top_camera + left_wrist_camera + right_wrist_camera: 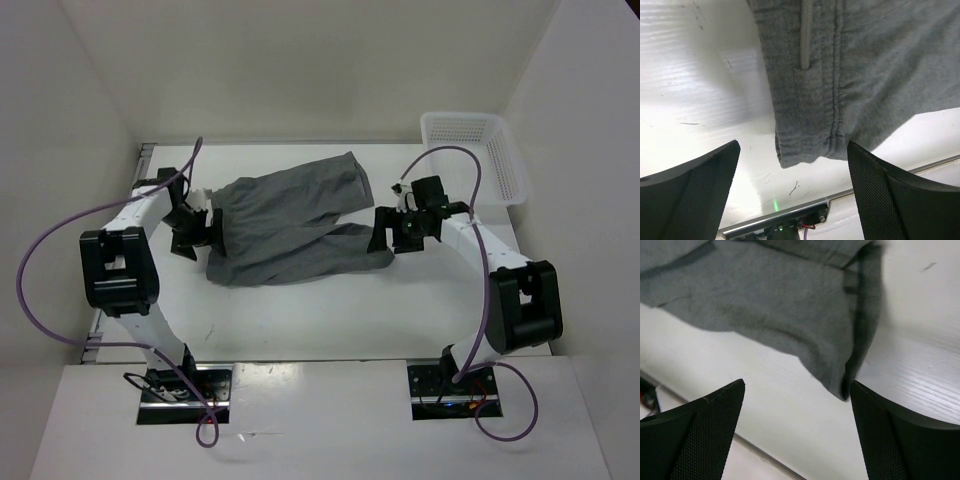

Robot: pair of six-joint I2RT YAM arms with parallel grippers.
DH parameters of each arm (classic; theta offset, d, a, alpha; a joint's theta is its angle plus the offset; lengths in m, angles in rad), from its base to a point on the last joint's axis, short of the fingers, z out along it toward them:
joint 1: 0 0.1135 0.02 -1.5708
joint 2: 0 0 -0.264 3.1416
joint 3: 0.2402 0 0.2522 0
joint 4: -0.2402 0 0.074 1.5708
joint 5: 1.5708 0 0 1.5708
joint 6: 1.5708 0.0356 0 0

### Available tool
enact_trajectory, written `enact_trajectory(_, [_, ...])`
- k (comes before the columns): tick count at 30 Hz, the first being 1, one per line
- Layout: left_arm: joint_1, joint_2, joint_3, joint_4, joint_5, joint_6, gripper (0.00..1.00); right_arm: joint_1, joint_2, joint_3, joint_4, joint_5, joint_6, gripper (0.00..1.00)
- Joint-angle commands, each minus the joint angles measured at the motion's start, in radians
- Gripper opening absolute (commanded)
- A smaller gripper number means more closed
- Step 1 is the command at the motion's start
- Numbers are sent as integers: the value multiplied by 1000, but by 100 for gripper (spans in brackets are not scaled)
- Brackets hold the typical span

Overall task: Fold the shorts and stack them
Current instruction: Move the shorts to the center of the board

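Observation:
The grey shorts [290,225] lie spread on the white table, waistband to the left and the two legs pointing right. My left gripper [196,232] stands open at the waistband end. In the left wrist view the waistband corner [807,145] and a pale drawstring [805,35] lie just beyond its open gripper [792,150], touching neither finger. My right gripper [392,232] stands open at the end of the nearer leg. In the right wrist view that leg's hem corner [840,382] lies close to the right finger [890,435], its tip between the fingers of its gripper [797,385].
A white mesh basket [476,155] stands at the back right corner of the table. White walls close in the table at the back and on both sides. A metal rail [790,216] runs along the table's left edge behind the left gripper.

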Motion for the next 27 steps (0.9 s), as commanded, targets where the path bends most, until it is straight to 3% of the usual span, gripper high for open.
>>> enact_trajectory(1, [-1, -49, -21, -12, 42, 4, 94, -5, -24, 56, 29, 169, 45, 90])
enact_trajectory(4, [-1, -86, -32, -55, 21, 4, 94, -5, -24, 91, 60, 378, 47, 84])
enact_trajectory(6, [-1, -122, -41, -76, 33, 4, 96, -5, -14, 111, 72, 415, 27, 81])
enact_trajectory(9, [-14, -109, -78, -116, 76, 4, 96, -5, 29, 99, 132, 310, 4, 76])
enact_trajectory(12, [-27, -84, -133, -83, 24, 4, 96, -5, 92, 67, 216, 265, 4, 65])
enact_trajectory(16, [-27, -84, -145, -60, 32, 4, 96, -5, 188, 108, 244, 187, -45, 64])
enact_trajectory(19, [-27, -63, -155, -50, 41, 4, 85, -5, 251, 136, 244, 164, -45, 66])
enact_trajectory(20, [-27, -54, -155, -50, 41, 4, 74, 4, 264, 162, 244, 152, -45, 66])
enact_trajectory(21, [-27, -43, -146, -62, 41, 4, 70, 4, 273, 171, 244, 118, -68, 66])
enact_trajectory(24, [-27, -34, -145, -73, 67, 4, 62, 25, 284, 182, 233, 61, -68, 66])
enact_trajectory(26, [-27, -24, -135, -73, 78, 4, 53, 35, 284, 171, 223, 34, -68, 59])
enact_trajectory(27, [-27, -12, -135, -73, 78, 4, 49, 35, 284, 171, 223, 18, -68, 50])
